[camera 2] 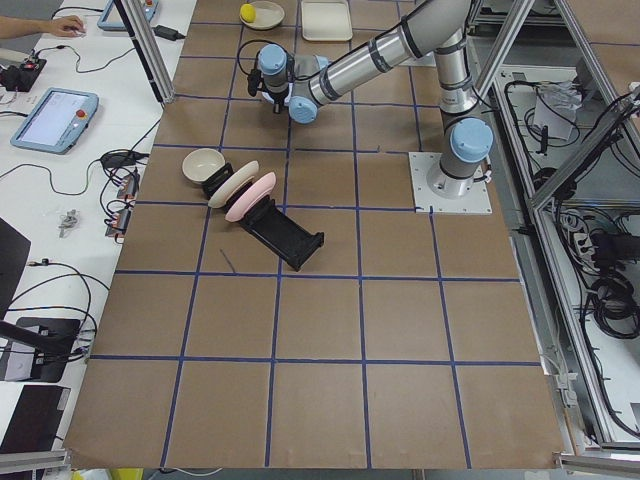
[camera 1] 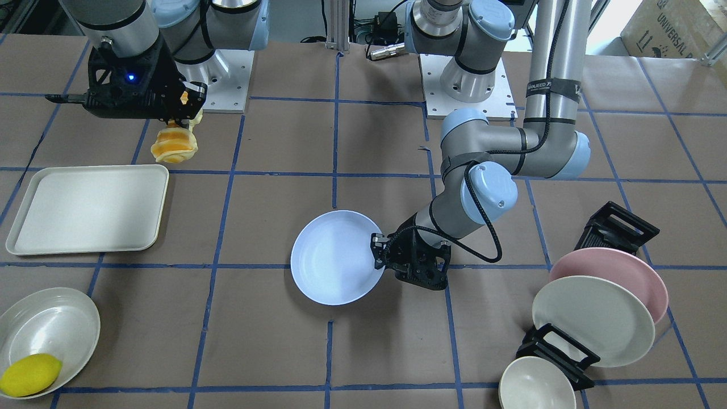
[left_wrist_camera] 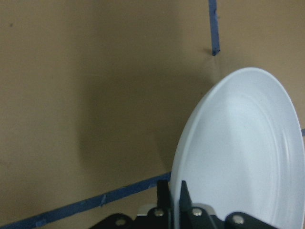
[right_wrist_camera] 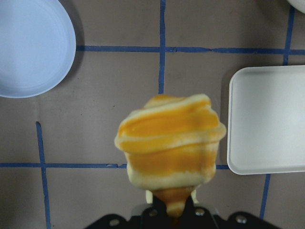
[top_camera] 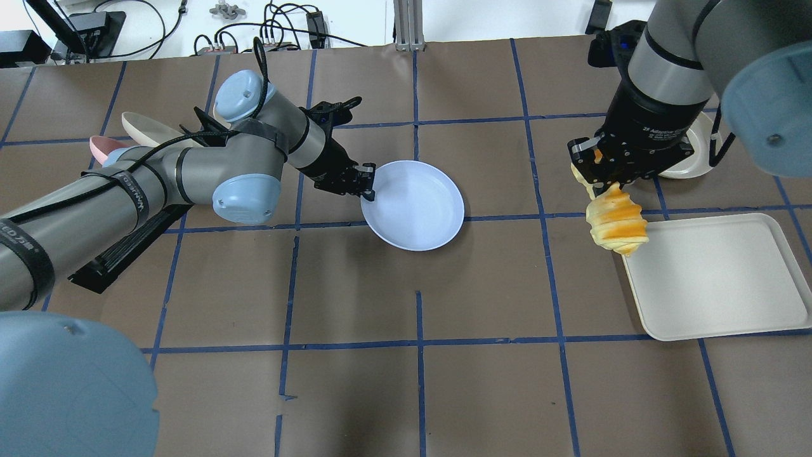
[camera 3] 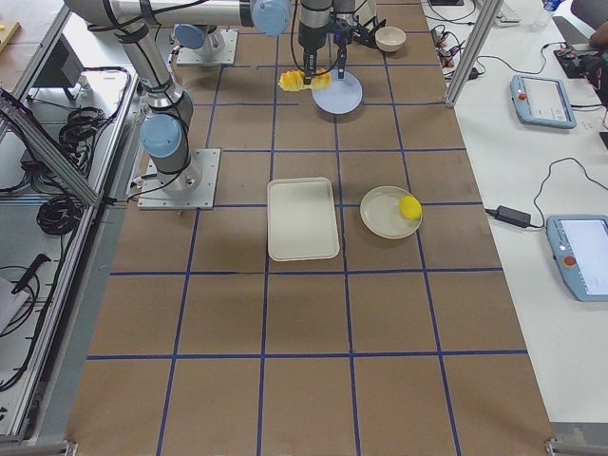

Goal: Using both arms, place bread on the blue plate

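Observation:
The pale blue plate (top_camera: pixel 413 204) is held just above the table's middle; it also shows in the front view (camera 1: pixel 335 257). My left gripper (top_camera: pixel 366 185) is shut on the plate's rim, seen up close in the left wrist view (left_wrist_camera: pixel 177 200). My right gripper (top_camera: pixel 599 179) is shut on the ridged orange and cream bread (top_camera: pixel 615 219) and holds it in the air, end down, beside the white tray. The bread fills the right wrist view (right_wrist_camera: pixel 169 143) and shows in the front view (camera 1: pixel 173 145). The plate lies to the bread's side (right_wrist_camera: pixel 33 45).
A white rectangular tray (top_camera: pixel 713 276) lies beside the bread. A white bowl with a yellow lemon (camera 1: pixel 29 374) sits at the table's corner. A black rack (camera 1: pixel 616 227) holds a pink plate (camera 1: pixel 630 272) and a white plate (camera 1: pixel 593 321); a small white bowl (camera 1: pixel 534 386) is next to it.

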`<action>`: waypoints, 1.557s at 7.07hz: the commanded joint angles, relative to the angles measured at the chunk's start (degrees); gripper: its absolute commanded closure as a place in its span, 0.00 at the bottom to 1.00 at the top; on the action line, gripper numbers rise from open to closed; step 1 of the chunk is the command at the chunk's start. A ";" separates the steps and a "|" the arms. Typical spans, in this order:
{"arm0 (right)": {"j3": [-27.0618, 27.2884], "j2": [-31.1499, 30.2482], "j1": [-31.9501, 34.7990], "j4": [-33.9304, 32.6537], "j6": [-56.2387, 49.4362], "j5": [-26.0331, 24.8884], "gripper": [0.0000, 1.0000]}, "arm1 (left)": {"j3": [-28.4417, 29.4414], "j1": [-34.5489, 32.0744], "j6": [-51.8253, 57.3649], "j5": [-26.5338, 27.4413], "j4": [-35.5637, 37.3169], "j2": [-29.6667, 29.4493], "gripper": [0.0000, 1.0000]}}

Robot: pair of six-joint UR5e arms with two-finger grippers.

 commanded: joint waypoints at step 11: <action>-8.95 36.61 22.05 -34.02 21.61 0.85 0.89 | 26.66 3.74 0.24 27.65 -51.37 17.91 0.00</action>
